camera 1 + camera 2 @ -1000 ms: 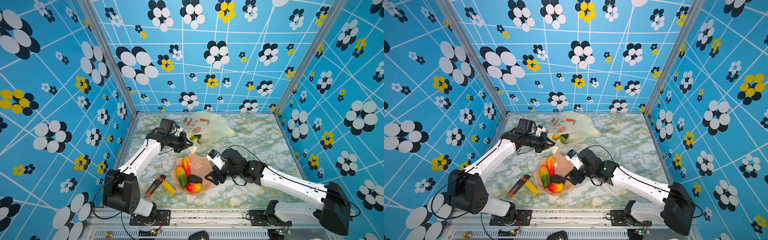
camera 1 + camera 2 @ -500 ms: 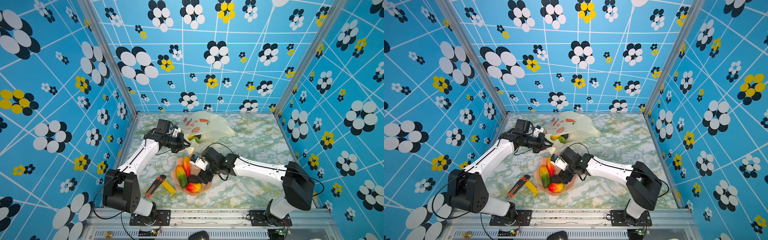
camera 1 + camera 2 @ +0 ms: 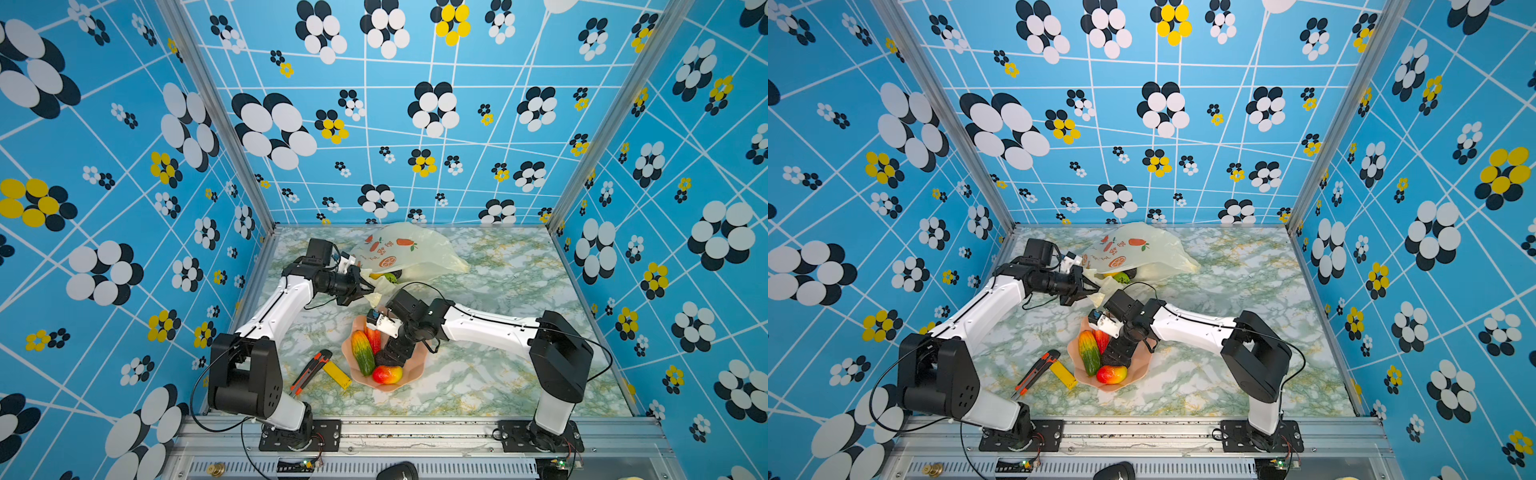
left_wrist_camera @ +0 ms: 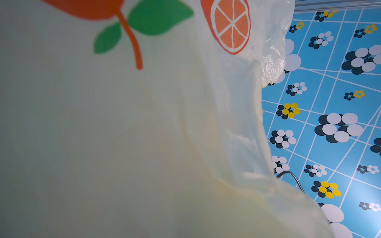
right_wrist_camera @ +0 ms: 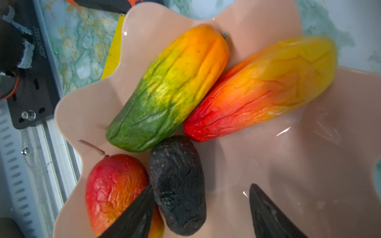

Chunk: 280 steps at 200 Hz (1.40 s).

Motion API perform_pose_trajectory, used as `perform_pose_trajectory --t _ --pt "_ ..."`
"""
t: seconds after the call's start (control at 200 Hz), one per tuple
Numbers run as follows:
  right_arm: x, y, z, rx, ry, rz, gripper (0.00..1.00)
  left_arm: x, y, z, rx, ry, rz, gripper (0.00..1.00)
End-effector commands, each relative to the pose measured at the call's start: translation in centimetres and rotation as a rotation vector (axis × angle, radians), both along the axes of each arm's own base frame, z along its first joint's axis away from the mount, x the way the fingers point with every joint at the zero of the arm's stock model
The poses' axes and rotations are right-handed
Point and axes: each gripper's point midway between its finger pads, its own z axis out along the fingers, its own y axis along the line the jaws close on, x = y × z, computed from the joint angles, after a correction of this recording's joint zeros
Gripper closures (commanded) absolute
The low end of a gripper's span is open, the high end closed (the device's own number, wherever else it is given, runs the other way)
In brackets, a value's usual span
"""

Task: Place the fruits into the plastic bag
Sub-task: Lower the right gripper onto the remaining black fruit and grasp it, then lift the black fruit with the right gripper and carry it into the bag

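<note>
Left gripper jaws clamped on plastic bag mouth edge. Right gripper jaws wide apart, black bumpy fruit between them in pink bowl, not gripped; mango just outside one jaw.

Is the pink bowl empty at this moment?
No, in the pink bowl lie a green-orange piece, an orange-red piece, a black oval and a mango.
</note>
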Motion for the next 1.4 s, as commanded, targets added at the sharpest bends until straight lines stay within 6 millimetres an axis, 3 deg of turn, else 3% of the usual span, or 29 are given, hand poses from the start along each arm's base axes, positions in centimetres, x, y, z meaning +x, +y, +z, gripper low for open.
perform_pose_trajectory --t 0.0,0.185,0.37,0.675,1.03,1.195,1.395 --pt "-1.5 0.2 -0.7 -0.05 0.04 0.07 0.26 0.1 0.0 0.1 -0.016 0.002 -0.021 1.0" --pt "-2.1 0.2 -2.3 -0.12 0.05 0.103 0.26 0.2 -0.1 0.0 -0.025 0.006 -0.023 1.0" --pt "-0.9 -1.2 -4.0 -0.229 0.022 0.032 0.25 0.1 -0.2 0.0 -0.028 0.008 -0.028 1.0" --pt "0.5 -2.3 -4.4 -0.281 -0.032 -0.064 0.26 -0.3 -0.2 0.4 -0.028 -0.001 -0.025 1.0" --pt "0.4 -2.3 -2.5 -0.216 -0.058 -0.086 0.46 -0.4 -0.1 0.9 -0.038 -0.017 -0.013 1.0" --pt "0.7 -2.6 -1.0 -0.148 -0.068 -0.143 0.47 -0.4 -0.1 1.0 -0.043 -0.027 0.001 1.0" --pt "2.0 -3.0 1.7 0.068 -0.003 -0.322 0.47 -0.4 -0.3 0.6 -0.047 -0.031 0.012 1.0"
